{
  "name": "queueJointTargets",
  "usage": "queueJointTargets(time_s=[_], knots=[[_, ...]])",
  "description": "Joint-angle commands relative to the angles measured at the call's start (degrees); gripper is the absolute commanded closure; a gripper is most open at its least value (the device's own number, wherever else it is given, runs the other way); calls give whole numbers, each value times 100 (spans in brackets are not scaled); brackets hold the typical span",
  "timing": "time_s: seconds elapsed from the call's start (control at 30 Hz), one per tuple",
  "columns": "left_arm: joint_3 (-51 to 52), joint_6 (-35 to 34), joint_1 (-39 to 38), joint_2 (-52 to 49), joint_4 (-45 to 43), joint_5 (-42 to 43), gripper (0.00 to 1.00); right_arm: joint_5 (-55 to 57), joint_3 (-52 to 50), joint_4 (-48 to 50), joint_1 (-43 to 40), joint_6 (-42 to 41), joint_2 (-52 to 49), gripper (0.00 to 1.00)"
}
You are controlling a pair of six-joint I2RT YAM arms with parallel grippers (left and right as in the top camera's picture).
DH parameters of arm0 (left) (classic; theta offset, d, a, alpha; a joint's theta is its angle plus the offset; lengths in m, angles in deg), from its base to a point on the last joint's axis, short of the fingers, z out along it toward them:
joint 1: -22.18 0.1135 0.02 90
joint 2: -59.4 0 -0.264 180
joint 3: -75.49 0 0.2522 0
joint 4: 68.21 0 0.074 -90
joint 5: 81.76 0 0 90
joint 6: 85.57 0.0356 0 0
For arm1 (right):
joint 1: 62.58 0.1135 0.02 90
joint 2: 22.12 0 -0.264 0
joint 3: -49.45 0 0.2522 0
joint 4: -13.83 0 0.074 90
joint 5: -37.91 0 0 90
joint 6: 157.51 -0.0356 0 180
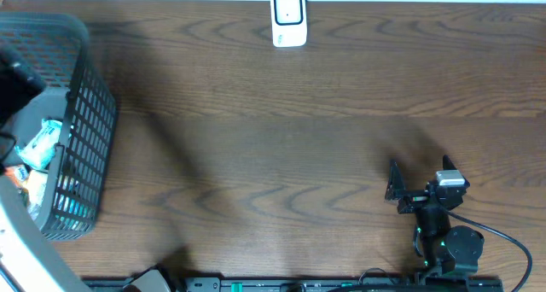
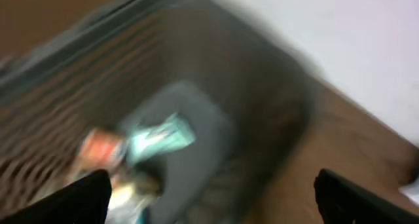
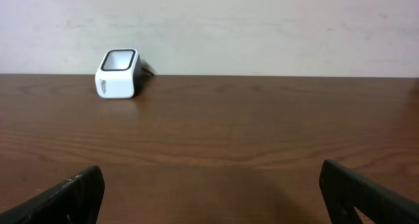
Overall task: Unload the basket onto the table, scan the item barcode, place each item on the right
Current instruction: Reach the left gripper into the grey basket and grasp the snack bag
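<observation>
No text, brand or number can be read anywhere. The white barcode scanner carries faint marks low on its side, too small to make out. The printing on the teal packet and the orange packet in the basket is blurred

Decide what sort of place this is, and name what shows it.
Probably a mock shop checkout: a white barcode scanner at the far edge of the wooden table, a grey mesh basket of packaged goods.

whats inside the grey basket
A teal-and-white packet and an orange item lie in the basket. Anything under them or behind its mesh wall is hidden; the wrist view is too blurred to help.
</observation>
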Motion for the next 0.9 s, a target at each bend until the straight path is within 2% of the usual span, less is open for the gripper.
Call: queueJointTargets(time_s=[0.0, 0.13, 0.3, 0.47, 0.63, 0.87], knots=[[-24, -2107, 479, -455, 426, -1598, 3, 31, -9, -20, 44, 37, 35, 1], [-24, -2096, 789, -931, 601, -654, 2, 31, -9, -20, 44, 37, 35, 1], [-24, -2166, 846, -1781, 1355, -688, 2, 31, -9, -20, 44, 37, 35, 1], [122, -3515, 846, -2347, 2000, -1327, 2, 31, -9, -20, 44, 37, 35, 1], [658, -4481, 848, -2402, 1801, -1878, 2, 31, -9, -20, 44, 37, 35, 1], [1410, -4494, 848, -2402, 992, -1875, 2, 31, -9, -20, 44, 37, 35, 1]])
